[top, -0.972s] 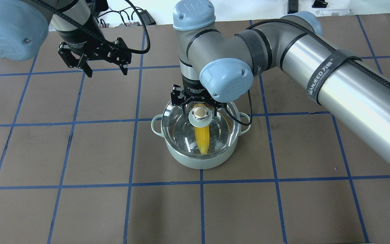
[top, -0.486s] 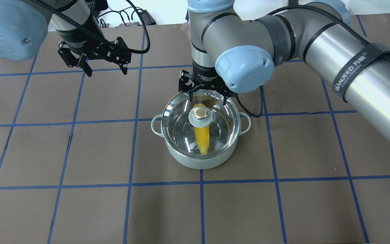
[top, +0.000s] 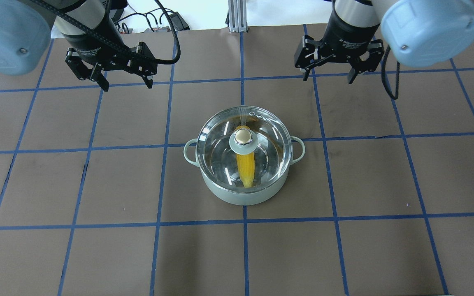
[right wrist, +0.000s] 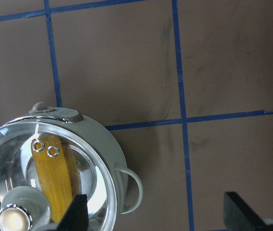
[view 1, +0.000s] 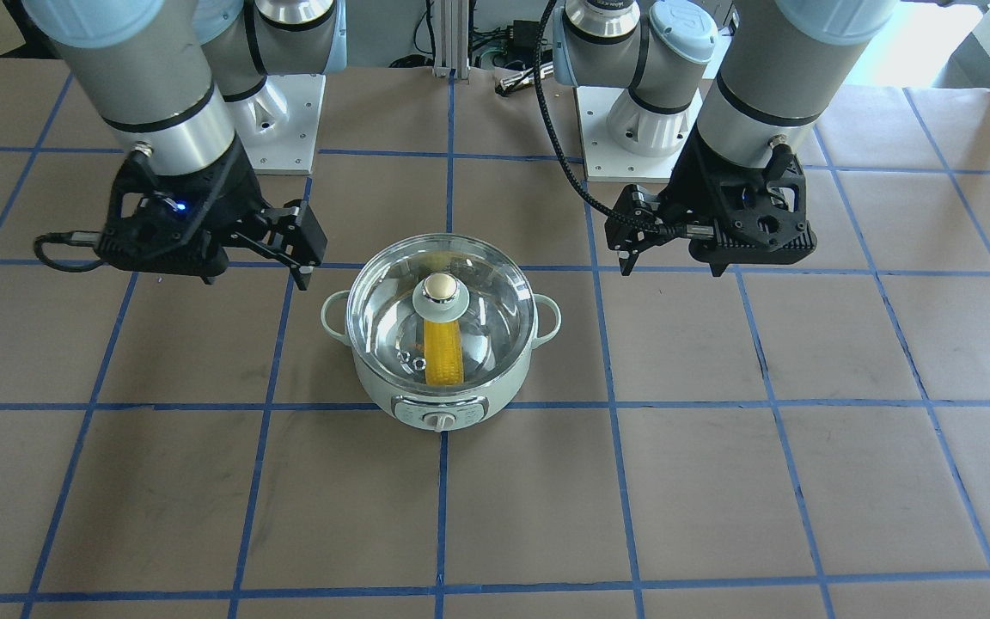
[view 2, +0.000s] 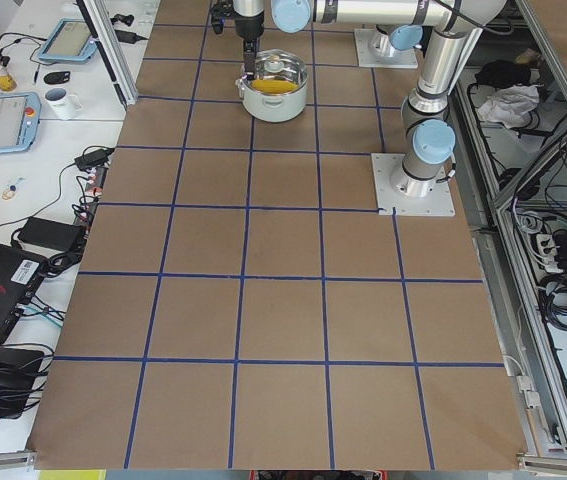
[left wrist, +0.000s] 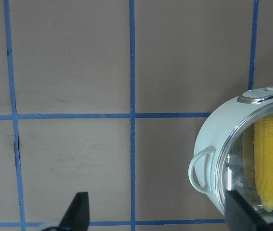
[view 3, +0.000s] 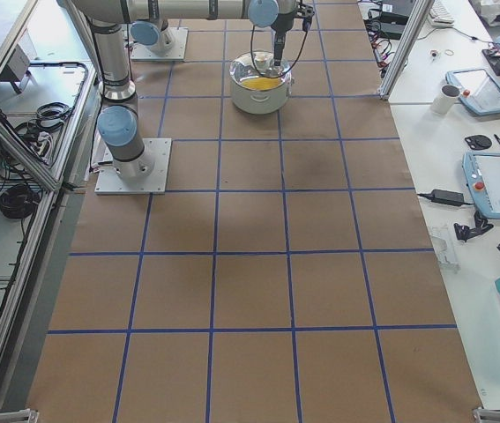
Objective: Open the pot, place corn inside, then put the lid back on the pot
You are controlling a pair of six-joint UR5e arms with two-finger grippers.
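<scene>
The mint-green pot (top: 243, 198) stands at the table's middle with its dial facing the operators' side (view 1: 441, 420). The glass lid (top: 266, 153) sits on the pot, knob (top: 242, 135) up. The yellow corn (top: 245, 166) lies inside, seen through the glass. My left gripper (top: 128, 84) is open and empty, above the table beyond and left of the pot. My right gripper (top: 327, 78) is open and empty, beyond and right of it. The left wrist view shows the pot (left wrist: 213, 139) and corn (left wrist: 270, 154); the right wrist view shows the lid (right wrist: 11, 159) and corn (right wrist: 54, 183).
The brown table carries a blue tape grid (top: 161, 146). The two arm bases (view 1: 632, 120) stand at the robot's edge. Benches with tablets (view 3: 496, 181) and a mug (view 2: 60, 100) flank the table's far side.
My right gripper has let go of the lid knob, risen and swung away to the far right. The lid stays on the pot. My left gripper has hardly moved.
</scene>
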